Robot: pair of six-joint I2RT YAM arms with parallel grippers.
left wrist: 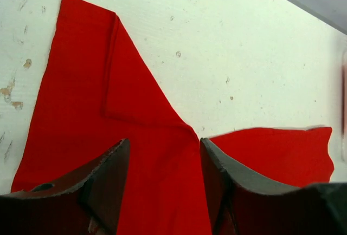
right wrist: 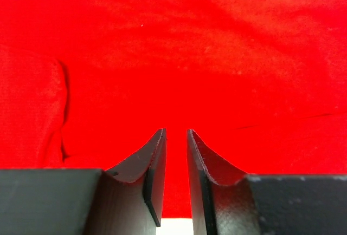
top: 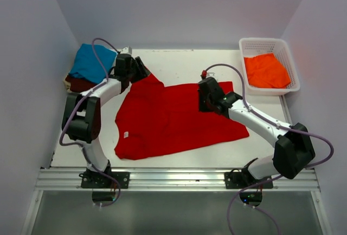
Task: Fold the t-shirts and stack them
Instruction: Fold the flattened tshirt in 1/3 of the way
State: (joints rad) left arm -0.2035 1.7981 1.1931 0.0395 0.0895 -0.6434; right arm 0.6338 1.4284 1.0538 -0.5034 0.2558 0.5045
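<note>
Red t-shirt (top: 173,118) lies flat mid table (top: 184,64), left gripper (left wrist: 164,143) spread over its far-left sleeve, right gripper (right wrist: 176,132) barely parted over its far-right edge, neither pinching cloth; risk: 2 mismatched openings could catch uneven layers and skew the fold.

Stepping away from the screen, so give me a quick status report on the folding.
Left jaws open, right jaws barely parted, neither holding cloth. Red t-shirt spread out on the table, not yet folded. Nothing lying on it.
</note>
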